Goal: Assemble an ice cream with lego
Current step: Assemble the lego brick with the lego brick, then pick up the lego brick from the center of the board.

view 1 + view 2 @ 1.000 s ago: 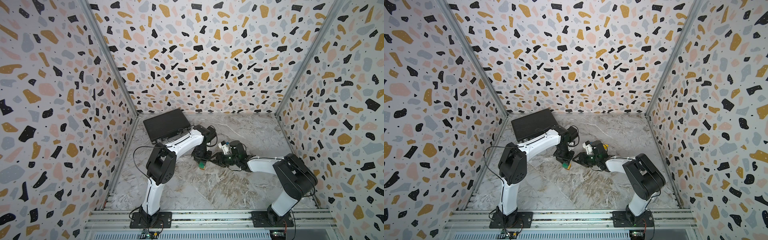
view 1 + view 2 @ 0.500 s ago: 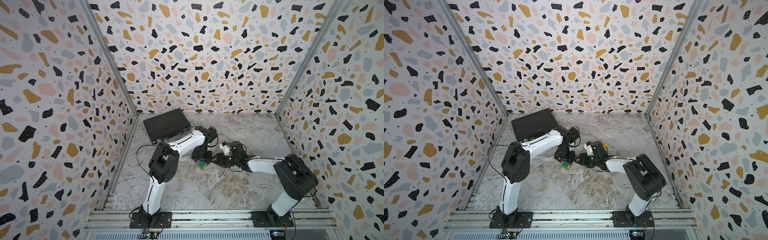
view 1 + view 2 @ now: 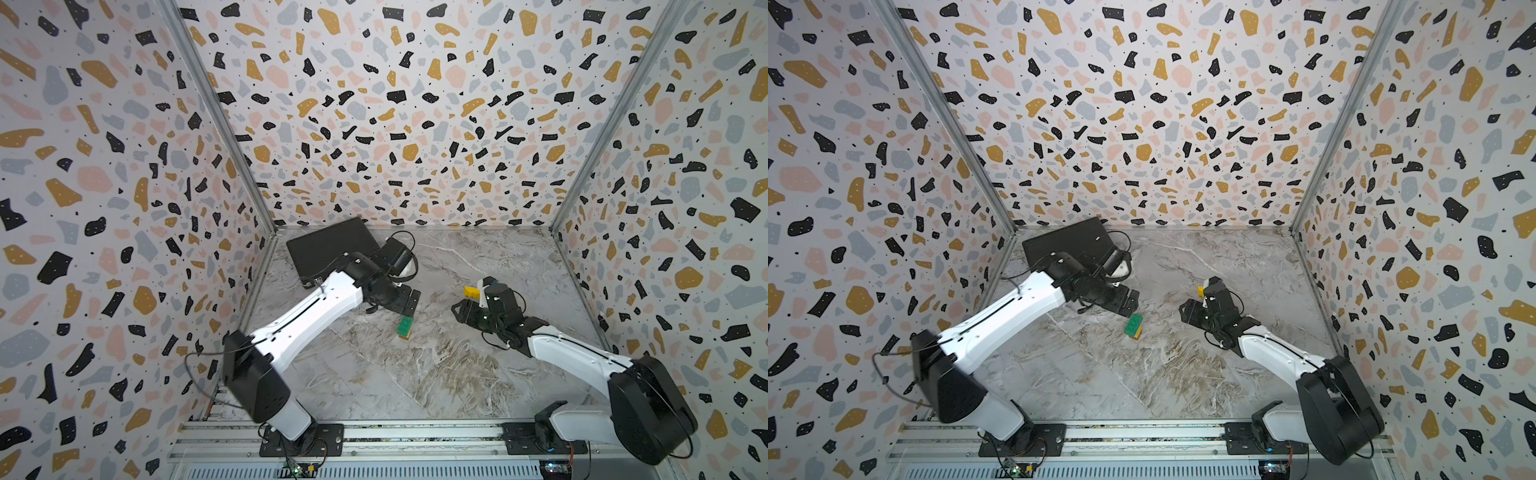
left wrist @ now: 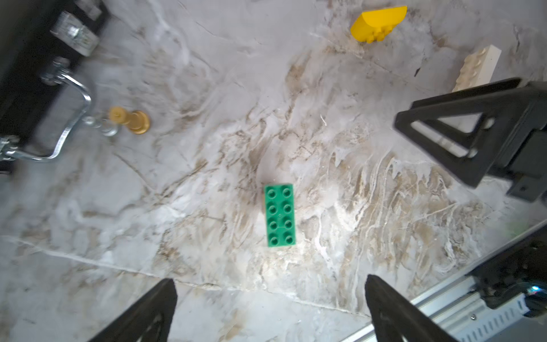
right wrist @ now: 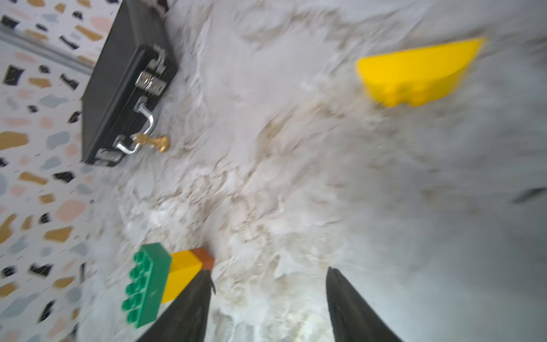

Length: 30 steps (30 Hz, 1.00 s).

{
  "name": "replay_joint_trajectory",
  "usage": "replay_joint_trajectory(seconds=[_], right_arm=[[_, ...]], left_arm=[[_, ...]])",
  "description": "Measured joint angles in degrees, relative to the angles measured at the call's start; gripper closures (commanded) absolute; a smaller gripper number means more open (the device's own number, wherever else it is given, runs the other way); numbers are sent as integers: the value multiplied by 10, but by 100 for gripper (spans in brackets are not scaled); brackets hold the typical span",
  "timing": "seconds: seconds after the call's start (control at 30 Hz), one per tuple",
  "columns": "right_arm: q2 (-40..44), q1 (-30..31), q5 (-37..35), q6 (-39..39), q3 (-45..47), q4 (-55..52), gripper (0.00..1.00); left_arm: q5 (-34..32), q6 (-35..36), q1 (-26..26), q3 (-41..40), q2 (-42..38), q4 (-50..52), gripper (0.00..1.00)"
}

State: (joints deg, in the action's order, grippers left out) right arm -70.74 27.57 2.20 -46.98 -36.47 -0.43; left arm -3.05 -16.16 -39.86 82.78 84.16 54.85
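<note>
Overhead, left tool (image 4: 269, 279) agape above ice cream (image 4: 280, 215), right tool (image 5: 266, 271) parted nearby.

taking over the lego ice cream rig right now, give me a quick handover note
Left gripper: open, empty, above the stack.
Right gripper: open, empty, beside the stack.
The stack stands free on the table: green brick on top with studs up, yellow brick under it, orange-brown brick at the bottom.
Loose on the table: half-round yellow brick and white brick.
Done: three bricks joined.
Left: add the white brick, then probably the half-round yellow brick as the top.
Black case and gold figurine are not part of the job.
</note>
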Motion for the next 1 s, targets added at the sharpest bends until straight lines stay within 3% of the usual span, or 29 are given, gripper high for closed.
replay_joint_trajectory(seconds=[0.03, 0.13, 0.3, 0.43, 0.67, 0.83, 1.0], right_arm=[[23, -6, -35, -6, 0, -28, 13], [75, -31, -120, -24, -4, -115, 10], [61, -115, -159, -42, -50, -248, 11], [-7, -177, -133, -42, -91, -305, 11], [-120, -211, -101, -29, -141, -361, 18], [-161, -220, -85, -20, -163, -365, 26], [-177, -225, -73, -15, -165, -356, 45]], left_arm=[[-16, 3, 4, -37, -36, -15, 1], [-44, 5, 16, -132, -113, -51, 1], [-58, 3, 29, -248, -173, -90, 1], [-52, 3, 29, -247, -170, -101, 1], [-20, 3, 29, -242, -179, -104, 0], [2, 3, 29, -241, -192, -104, 0], [16, 1, 29, -241, -195, -104, 0]])
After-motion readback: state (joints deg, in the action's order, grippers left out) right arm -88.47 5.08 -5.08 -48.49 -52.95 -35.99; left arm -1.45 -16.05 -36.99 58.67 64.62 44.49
